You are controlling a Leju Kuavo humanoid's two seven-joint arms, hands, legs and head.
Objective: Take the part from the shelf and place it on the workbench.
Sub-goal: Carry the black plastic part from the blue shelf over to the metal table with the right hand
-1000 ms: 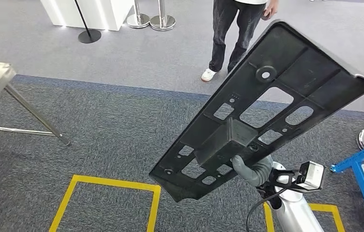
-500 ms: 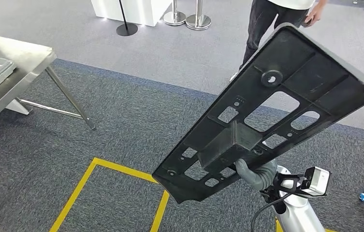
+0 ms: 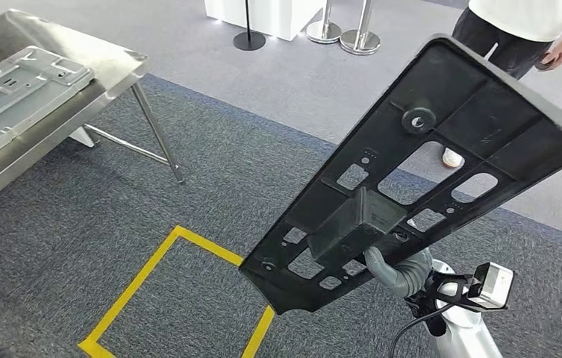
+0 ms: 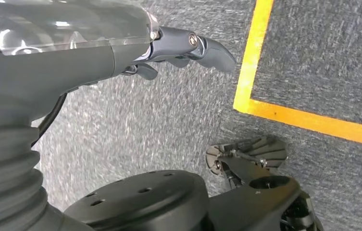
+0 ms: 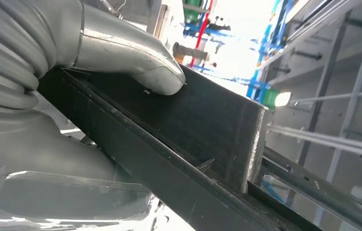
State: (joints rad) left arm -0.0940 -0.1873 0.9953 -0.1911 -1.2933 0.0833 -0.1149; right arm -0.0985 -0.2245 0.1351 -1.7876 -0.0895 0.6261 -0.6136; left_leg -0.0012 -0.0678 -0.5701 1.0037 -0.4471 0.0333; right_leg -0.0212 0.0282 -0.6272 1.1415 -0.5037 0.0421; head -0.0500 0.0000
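Carrying the load high, the robot has the big black part (image 3: 419,171) up in the air over the grey carpet floor (image 3: 210,186), gripped low down by the right hand (image 3: 393,268). From the head view the part's long axis runs up and away from that hand, slanting toward the far right, so most of its length hangs out beyond the grip. The steel table (image 3: 113,63) sits off to the far left, well apart from the part, with a pale metal panel (image 3: 16,93) already lying on it. My read: the placing has to swing leftward, and the right hand alone has the job.

In the right wrist view the thick grey thumb (image 5: 155,77) presses onto the part's raised black block, fingers wrapped tight around it. The left hand (image 4: 183,45) hangs low over the carpet near the yellow floor tape (image 4: 255,57), fingers loosely curled and holding nothing.

No brand, label or readable writing anywhere on the part.
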